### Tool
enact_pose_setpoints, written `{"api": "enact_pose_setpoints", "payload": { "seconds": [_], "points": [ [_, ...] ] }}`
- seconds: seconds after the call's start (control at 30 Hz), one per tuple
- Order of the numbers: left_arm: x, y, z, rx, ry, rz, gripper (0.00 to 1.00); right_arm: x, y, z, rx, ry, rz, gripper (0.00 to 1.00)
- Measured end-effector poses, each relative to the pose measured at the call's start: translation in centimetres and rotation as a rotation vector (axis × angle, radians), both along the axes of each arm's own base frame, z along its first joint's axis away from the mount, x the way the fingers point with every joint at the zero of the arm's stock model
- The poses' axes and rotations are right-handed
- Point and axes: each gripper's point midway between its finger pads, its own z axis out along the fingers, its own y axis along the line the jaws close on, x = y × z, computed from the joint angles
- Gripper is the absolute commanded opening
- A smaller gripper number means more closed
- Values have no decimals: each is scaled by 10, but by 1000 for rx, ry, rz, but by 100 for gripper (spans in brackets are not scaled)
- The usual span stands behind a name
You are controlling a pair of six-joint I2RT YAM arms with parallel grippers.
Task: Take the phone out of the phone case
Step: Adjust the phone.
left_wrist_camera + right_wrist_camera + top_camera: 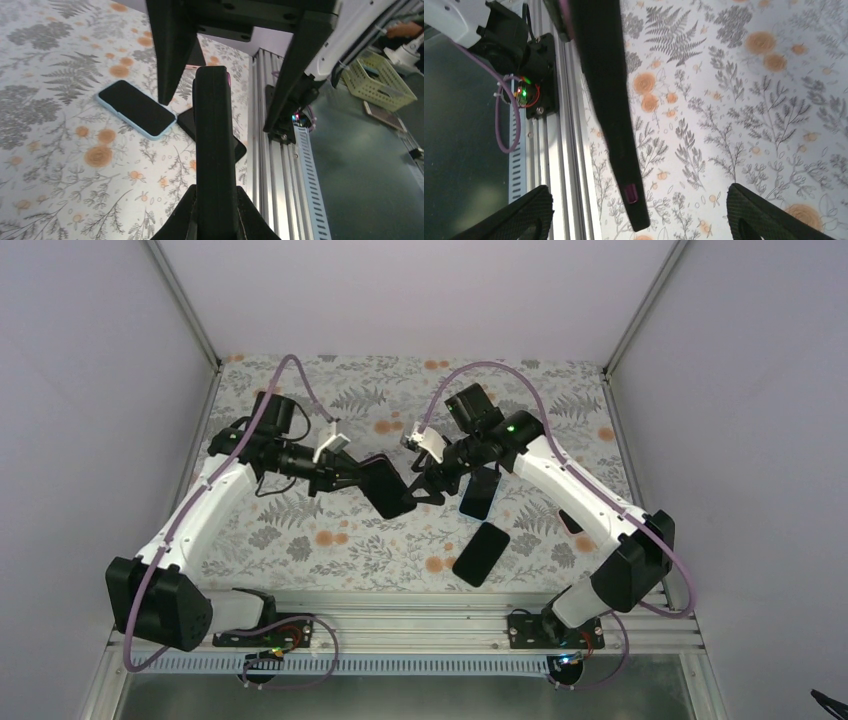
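The left gripper (pixel 345 476) is squeezed tight on a flat black phone case (pixel 386 487) and holds it up above the white surface with grey leaves and orange flowers (pixel 300 530). The case is in the middle, between the two arms. In the left wrist view it stands on its thin edge between the gripper's two fingers. I cannot tell if a phone is inside it. The right gripper (pixel 428 486) is spread wide and grips nothing. It has one finger (pixel 524 215) on each side of the case's thin edge, and neither touches it. A small pink button (pixel 630 193) shows on that edge. A phone with a light blue rim (pixel 136 107) lies flat on the surface. Another flat black phone-shaped thing (pixel 481 554) lies just beside it, nearer the silver metal rail (pixel 270 165).
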Motion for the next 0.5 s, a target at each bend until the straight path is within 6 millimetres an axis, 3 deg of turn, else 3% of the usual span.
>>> {"api": "enact_pose_setpoints", "payload": {
  "seconds": [0.27,0.5],
  "points": [
    [-26,-25,-14,69,-37,-118,3,-10,-6,-11,-33,31,34,59],
    [-33,-36,-31,134,-37,-155,3,-18,-1,-26,-59,90,70,46]
  ]
}}
